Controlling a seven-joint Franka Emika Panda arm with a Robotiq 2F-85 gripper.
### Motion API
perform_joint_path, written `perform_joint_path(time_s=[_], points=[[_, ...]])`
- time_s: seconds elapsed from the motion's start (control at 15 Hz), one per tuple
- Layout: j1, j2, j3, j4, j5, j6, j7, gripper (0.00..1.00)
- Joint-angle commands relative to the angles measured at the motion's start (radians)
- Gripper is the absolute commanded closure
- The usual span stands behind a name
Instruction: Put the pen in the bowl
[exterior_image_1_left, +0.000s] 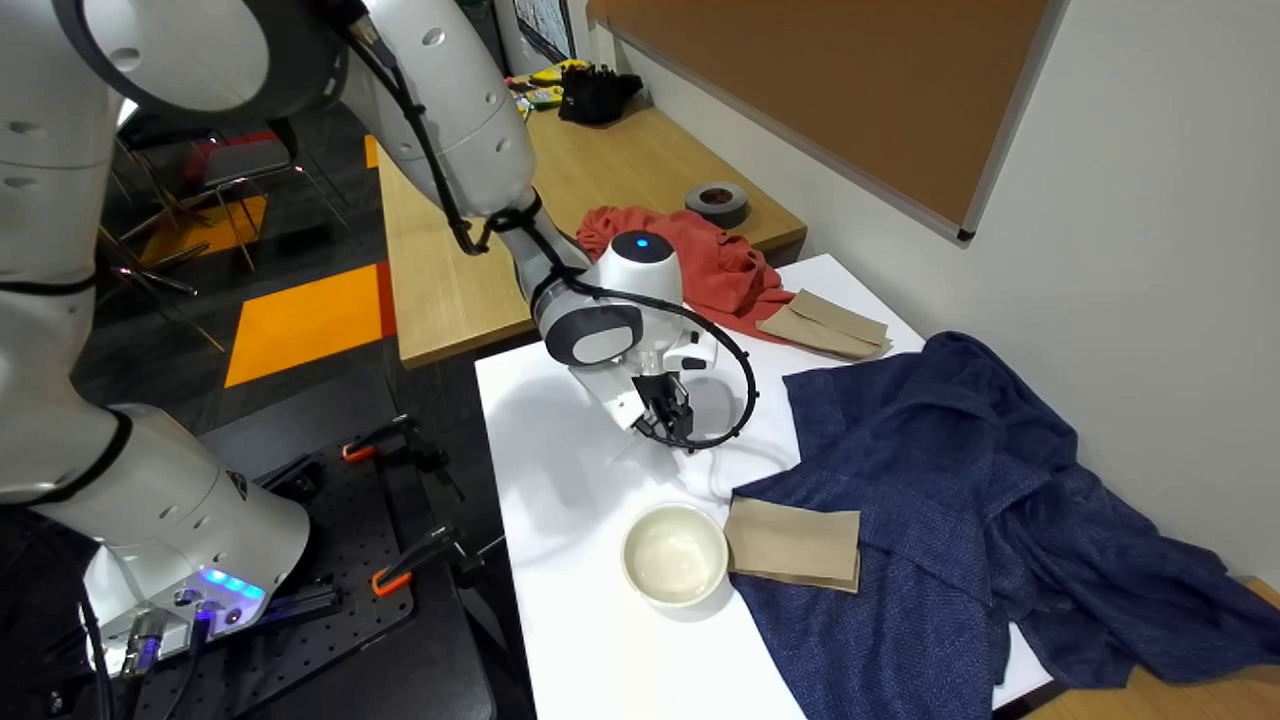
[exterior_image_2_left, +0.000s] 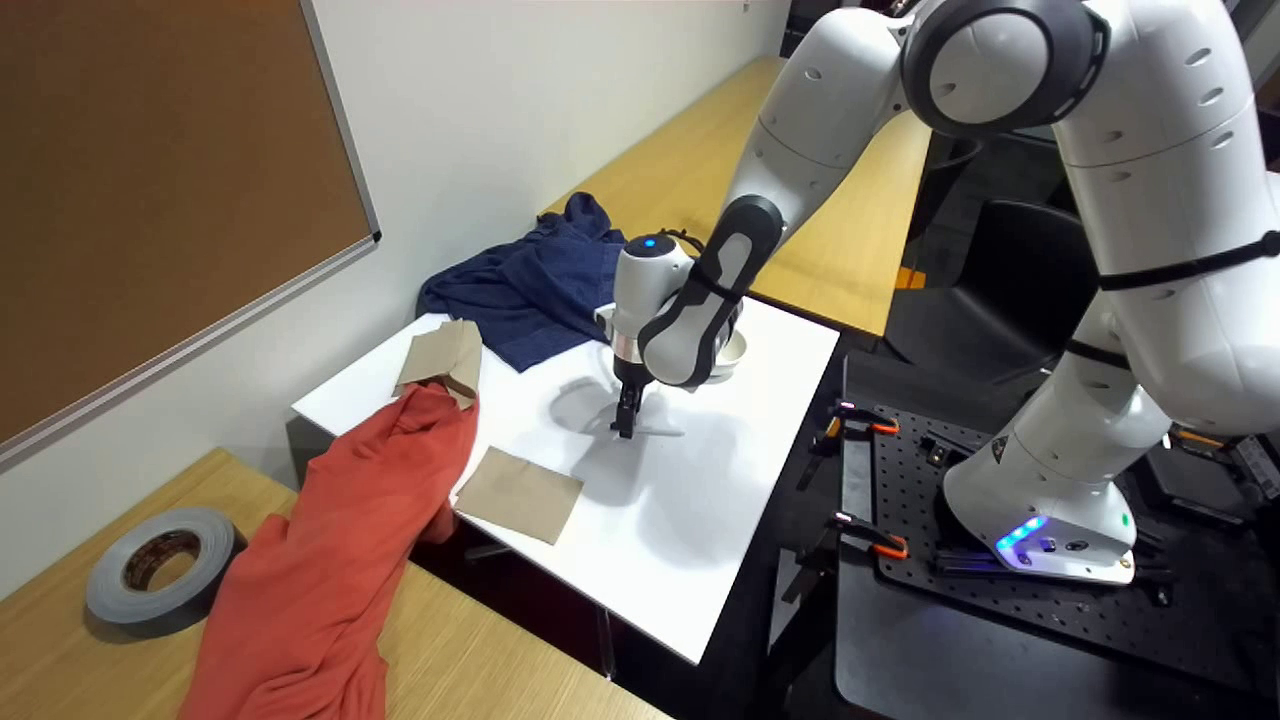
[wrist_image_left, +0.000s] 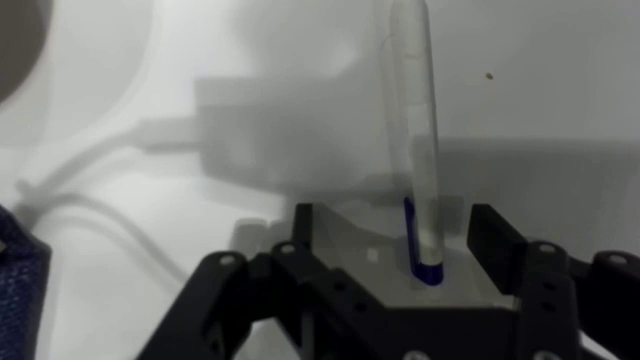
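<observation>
The pale pen (wrist_image_left: 423, 140) lies ungrasped on the bench (exterior_image_1_left: 590, 650) between the wide-parted jaws of the gripper (wrist_image_left: 392, 235), so the approach looks nearly done, while the grip, the lift, the carry and the drop into the empty bowl (exterior_image_1_left: 675, 555) are all left.

There was one pen (wrist_image_left: 425, 150), one bowl (exterior_image_1_left: 675, 558), one arm (exterior_image_1_left: 465, 100), one gripper (wrist_image_left: 392, 227), one roll of tape (exterior_image_2_left: 106, 585), one red cloth (exterior_image_1_left: 710, 260), one navy cloth (exterior_image_1_left: 930, 490), one corkboard (exterior_image_1_left: 850, 80), one white table (exterior_image_1_left: 580, 610), two wooden tables (exterior_image_1_left: 450, 300) and two clamps (exterior_image_1_left: 390, 582). Brown paper pieces (exterior_image_1_left: 795, 538) seemed to number three, though the arm hid part of each exterior view.
</observation>
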Motion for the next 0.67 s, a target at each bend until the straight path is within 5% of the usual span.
perform_joint_path(time_s=[0.0,0.47,0.6], points=[[-0.003,0.015,-0.002,0.014,-0.027,0.014,0.042,0.51],[-0.001,-0.001,-0.010,0.012,-0.024,0.015,0.053,0.99],[0.013,-0.029,-0.023,-0.008,-0.016,0.021,0.083,0.96]])
